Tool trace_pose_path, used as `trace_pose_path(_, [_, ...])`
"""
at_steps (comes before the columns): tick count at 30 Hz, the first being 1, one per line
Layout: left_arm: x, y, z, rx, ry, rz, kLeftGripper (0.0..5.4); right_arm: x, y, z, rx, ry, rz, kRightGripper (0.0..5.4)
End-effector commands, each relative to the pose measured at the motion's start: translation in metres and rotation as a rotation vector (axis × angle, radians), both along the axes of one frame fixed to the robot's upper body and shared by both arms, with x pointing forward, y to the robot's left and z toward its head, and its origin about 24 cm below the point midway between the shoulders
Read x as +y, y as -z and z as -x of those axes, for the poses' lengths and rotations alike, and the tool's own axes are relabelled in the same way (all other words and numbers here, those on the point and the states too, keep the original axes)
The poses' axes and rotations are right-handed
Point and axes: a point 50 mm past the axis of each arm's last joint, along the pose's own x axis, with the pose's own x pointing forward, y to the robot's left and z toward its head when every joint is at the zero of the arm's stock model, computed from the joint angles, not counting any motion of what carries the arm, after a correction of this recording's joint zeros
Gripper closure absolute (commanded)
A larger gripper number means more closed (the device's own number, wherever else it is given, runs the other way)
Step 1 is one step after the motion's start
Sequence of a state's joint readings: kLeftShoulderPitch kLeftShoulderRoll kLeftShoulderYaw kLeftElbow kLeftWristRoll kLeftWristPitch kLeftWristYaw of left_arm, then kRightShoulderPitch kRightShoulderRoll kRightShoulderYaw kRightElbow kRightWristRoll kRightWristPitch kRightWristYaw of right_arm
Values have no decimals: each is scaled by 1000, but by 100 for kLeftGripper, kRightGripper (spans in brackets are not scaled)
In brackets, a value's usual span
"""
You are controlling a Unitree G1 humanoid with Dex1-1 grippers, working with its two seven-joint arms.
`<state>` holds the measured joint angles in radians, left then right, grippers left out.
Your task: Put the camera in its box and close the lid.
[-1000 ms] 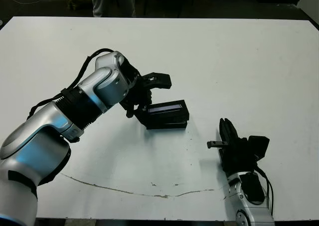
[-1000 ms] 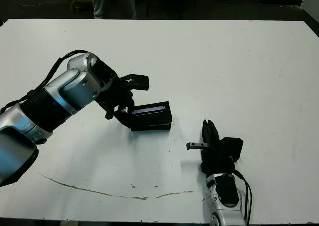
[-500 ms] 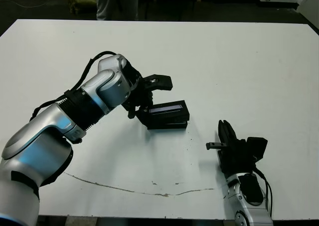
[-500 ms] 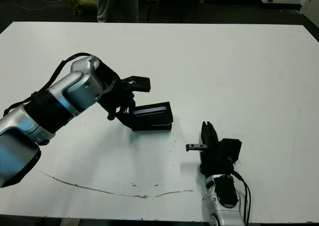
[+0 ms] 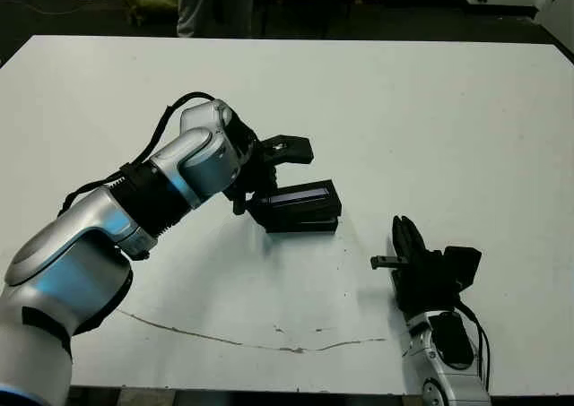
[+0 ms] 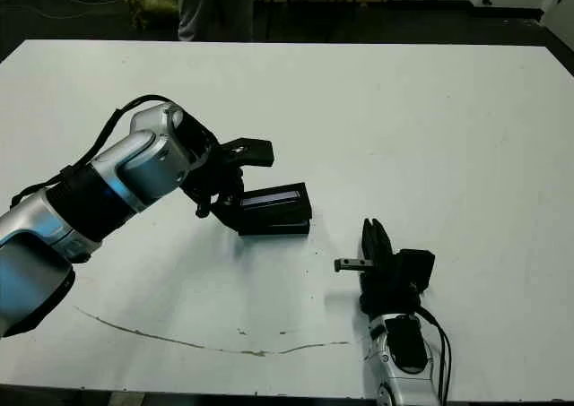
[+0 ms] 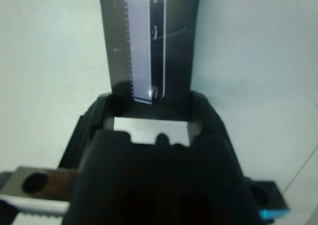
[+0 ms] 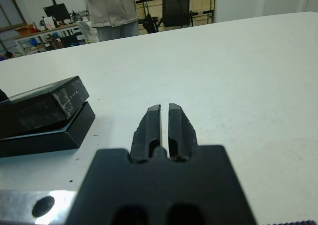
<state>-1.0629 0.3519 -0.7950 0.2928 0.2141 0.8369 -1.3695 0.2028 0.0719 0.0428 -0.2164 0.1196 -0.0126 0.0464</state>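
Your left gripper (image 5: 269,168) straddles the lid (image 5: 303,194), fingers spread; lid sits askew on the box (image 5: 305,222). Camera hidden. Right gripper (image 8: 164,128) pressed together, empty, on the counter (image 5: 430,119).

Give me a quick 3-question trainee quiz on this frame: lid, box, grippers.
1. True or false: the lid sits fully flush on the box.
2. Which gripper is at the lid? A) left B) right C) neither
3. Fill in: the right gripper has its fingers ____.

Key:
1. False. In the right wrist view the lid rests askew on the box, its near end raised.
2. A. The left gripper is at the lid's end.
3. Shut, resting apart from the box.
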Motion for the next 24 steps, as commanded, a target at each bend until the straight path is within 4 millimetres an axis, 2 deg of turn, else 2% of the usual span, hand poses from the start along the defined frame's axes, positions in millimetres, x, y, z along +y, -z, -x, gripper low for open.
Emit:
trace_pose_path(1, [-6, 35, 16, 113, 95, -29, 228, -2, 9, 3, 48, 4, 1, 540])
trace_pose_path(10, [-9, 35, 17, 101, 134, -49, 8, -2, 9, 4, 51, 4, 1, 540])
trace_pose_path(21, [-9, 35, 17, 57, 163, -52, 1, -2, 10, 4, 62, 3, -12, 540])
trace_pose_path(24, [-10, 29, 15, -7, 230, -37, 1, -3, 11, 4, 51, -7, -1, 540])
